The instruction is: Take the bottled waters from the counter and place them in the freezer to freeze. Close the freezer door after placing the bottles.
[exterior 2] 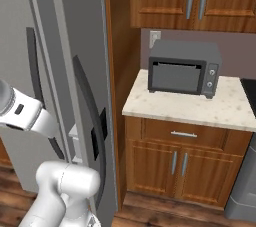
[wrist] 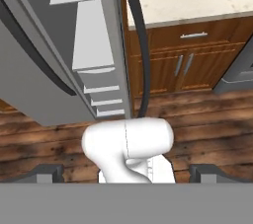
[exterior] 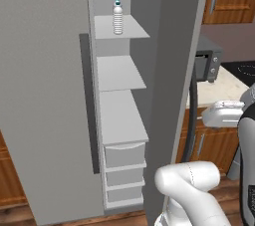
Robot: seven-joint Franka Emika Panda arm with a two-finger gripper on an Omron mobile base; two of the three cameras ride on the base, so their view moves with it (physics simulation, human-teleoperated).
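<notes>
Freezer (exterior: 117, 95) stands open, its door (exterior: 45, 95) swung wide with the dark bar handle (exterior: 88, 105) at its edge. One water bottle (exterior: 117, 17) stands upright on the top shelf inside; any label on it is too small to read. The toaster oven (exterior 2: 184, 67) sits on the worktop (exterior 2: 220, 106) beside the refrigerator, half hidden in the left base view. The pincer (wrist: 126, 172) fingers (wrist: 49, 172) stand wide apart, holding nothing, well below the bottle's shelf.
</notes>
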